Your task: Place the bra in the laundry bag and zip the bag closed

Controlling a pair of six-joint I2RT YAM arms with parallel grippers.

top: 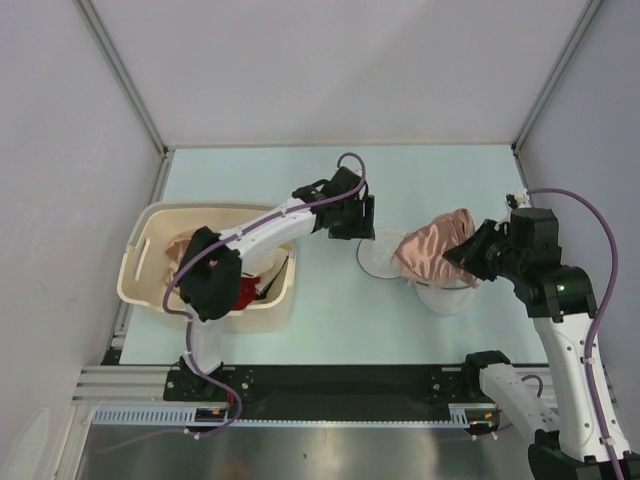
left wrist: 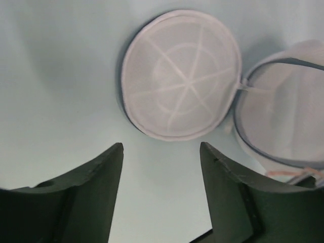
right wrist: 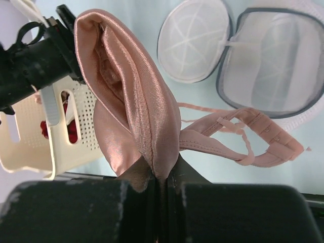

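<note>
**Bra held above the open laundry bag, not in yet**

Step in hand: insertion. Right pincer (right wrist: 162, 178) was clamped tight on a fold of the bra (right wrist: 134, 96), with the cups doubled over and hanging from the jaws. From the top view the bra (top: 432, 250) sat over the laundry bag (top: 445, 296), above its open half. I can't tell if any fabric touched the mesh. The bag lay unzipped on the table (top: 330, 310), lid half (left wrist: 182, 76) flipped flat beside the deep half (left wrist: 286, 109) and joined at one short hinge.

Left pincer (left wrist: 161, 150) was wide open and empty, hovering just short of the lid.

Next move, my read: lower the bra into the deep half and release, tuck it in, fold the lid over, then zip.

Risks: the strap and hook band (right wrist: 253, 139) trailed loose toward the bag's rim and would likely drape over the zip edge and snag. The mesh is light, so the left pincer probably needs to pin it.

Basket (top: 150, 232) with a red garment (top: 250, 292) stood well apart from the bag, beyond the left arm, and wasn't in the way.
</note>
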